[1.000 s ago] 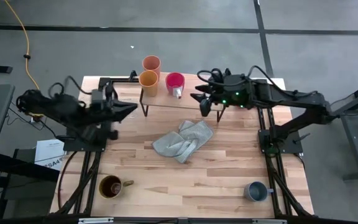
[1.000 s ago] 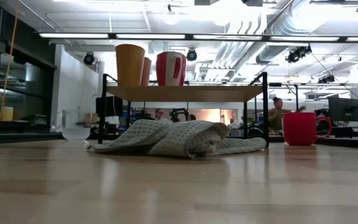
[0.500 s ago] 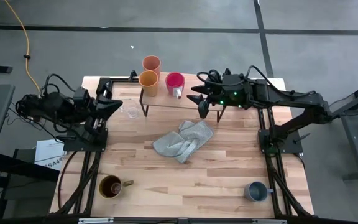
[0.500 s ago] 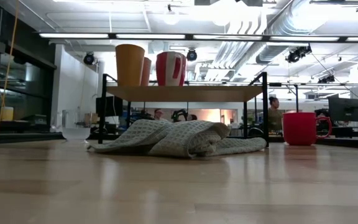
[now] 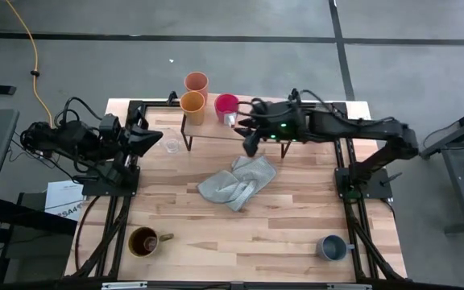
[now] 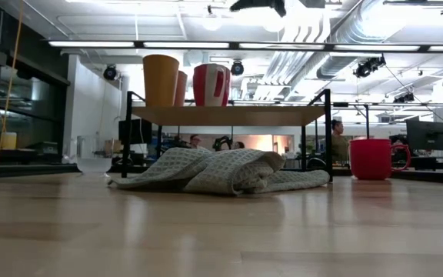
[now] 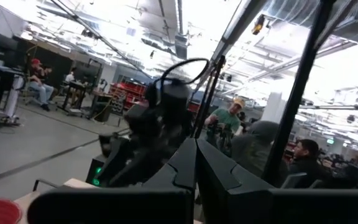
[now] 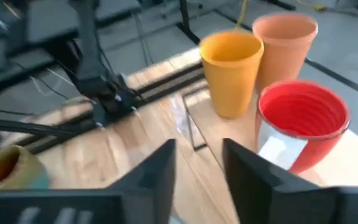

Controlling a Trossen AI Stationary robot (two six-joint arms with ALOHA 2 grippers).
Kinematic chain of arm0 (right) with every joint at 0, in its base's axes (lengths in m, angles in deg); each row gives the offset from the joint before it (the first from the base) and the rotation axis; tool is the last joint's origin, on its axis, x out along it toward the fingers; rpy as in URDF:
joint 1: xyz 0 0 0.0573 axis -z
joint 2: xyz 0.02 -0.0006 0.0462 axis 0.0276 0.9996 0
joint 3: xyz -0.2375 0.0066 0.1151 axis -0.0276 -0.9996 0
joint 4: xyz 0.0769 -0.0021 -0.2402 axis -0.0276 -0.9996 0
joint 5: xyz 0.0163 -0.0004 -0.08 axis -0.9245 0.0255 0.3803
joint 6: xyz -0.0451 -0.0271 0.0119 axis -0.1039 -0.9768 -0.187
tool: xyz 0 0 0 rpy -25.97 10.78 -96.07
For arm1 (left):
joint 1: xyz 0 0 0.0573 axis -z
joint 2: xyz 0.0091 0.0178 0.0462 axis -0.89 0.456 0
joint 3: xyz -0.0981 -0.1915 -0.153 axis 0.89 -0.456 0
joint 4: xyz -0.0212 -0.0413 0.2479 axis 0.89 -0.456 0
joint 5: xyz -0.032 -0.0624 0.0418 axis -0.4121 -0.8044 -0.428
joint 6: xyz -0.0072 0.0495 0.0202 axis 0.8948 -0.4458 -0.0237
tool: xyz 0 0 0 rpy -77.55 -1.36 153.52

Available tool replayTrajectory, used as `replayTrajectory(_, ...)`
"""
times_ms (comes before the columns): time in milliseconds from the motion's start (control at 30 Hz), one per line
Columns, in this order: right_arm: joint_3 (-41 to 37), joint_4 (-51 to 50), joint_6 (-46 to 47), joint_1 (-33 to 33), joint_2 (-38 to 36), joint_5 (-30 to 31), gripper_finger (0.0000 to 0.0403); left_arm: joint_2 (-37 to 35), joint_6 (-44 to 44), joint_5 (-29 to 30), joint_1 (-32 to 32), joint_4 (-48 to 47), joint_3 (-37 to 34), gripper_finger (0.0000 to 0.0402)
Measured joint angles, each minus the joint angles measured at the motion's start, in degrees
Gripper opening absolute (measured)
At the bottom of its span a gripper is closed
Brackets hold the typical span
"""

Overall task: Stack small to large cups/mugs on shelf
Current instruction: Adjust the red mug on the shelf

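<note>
Over the shelf point(image 5: 252, 129), R claw point(image 5: 240, 127) hovers just beside the red mug point(image 5: 226, 106); fingers point(image 8: 151, 174) stand part open w/ a clear gap, holding nothing. Red mug is ribbed inside, w/ a white patch on its side, and stands on the shelf next to the yellow mug point(image 5: 192, 103) and the peach tumbler point(image 5: 196, 82) at the L end. L claw point(image 5: 153, 137) sits at the counter's point(image 5: 280, 234) L edge, pinched shut, empty, near a clear glass cup point(image 5: 171, 146) on the counter. Grey cloth point(image 5: 236, 182) lies crumpled mid-counter. Brown mug point(image 5: 144, 241) stands near the front-L corner, grey-blue mug point(image 5: 331, 247) front-R. Low view shows a second red mug point(image 6: 371, 158) on the counter beyond the shelf leg.
</note>
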Motion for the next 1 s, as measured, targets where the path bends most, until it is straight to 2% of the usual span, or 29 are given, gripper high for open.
replayTrajectory(100, 0.0, 1.8, 0.0, 1.4, 3.9, 0.1, 0.0039, 0.0, 0.0, 0.6, 0.0, 0.0, 0.0, 0.0)
replayTrajectory(167, 0.0, 3.3, 0.0, 2.6, 6.3, -0.2, 0.0011, 0.0, 0.0, 0.7, 0.0, 0.0, 0.0, 0.0)
replayTrajectory(400, 0.0, 6.6, 3.5, 7.3, 11.5, 1.0, 0.0003, 0.0, 1.3, 0.8, 0.0, 0.0, 0.0, 0.0)
replayTrajectory(1000, 0.0, 3.6, 3.0, 9.3, 11.7, 1.8, 0.0, 0.0, 1.5, 1.5, 0.0, 0.0, 0.0, 0.0)
